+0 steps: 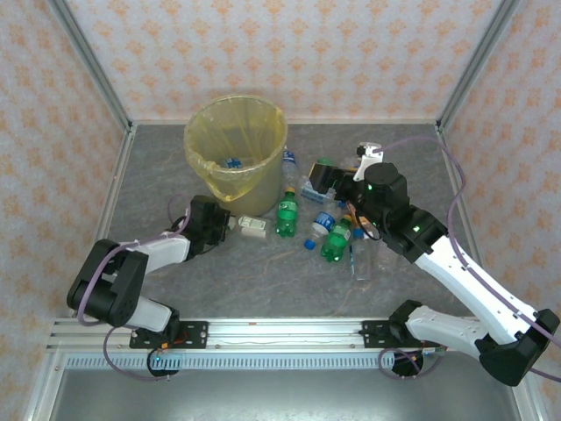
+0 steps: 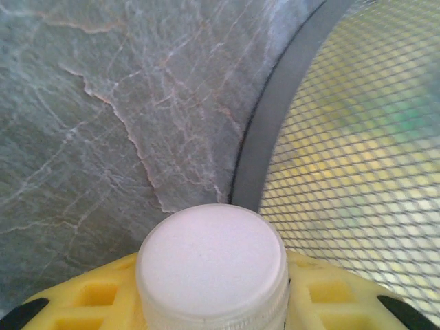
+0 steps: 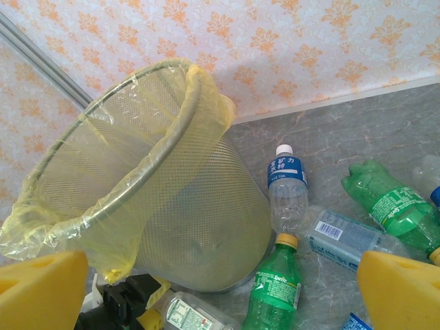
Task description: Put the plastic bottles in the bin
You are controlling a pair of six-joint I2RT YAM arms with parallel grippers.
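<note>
From above, the left gripper (image 1: 232, 224) grips a clear bottle (image 1: 252, 227) lying just beside the bin (image 1: 263, 171), other bottles (image 1: 287, 215) scattered to its right. At the left wrist, yellow fingers (image 2: 89, 295) flank its white cap (image 2: 212, 265). At the right wrist, the right gripper (image 3: 220, 275) stands wide open and empty.

The top view looks steeply down from high behind the near edge, at frame bottom, covering the whole table (image 1: 263, 281). The left wrist camera sits low, tight against a white-capped bottle (image 2: 212, 265). The right wrist camera stands farther back. All three share the bin (image 3: 206, 206).
</note>
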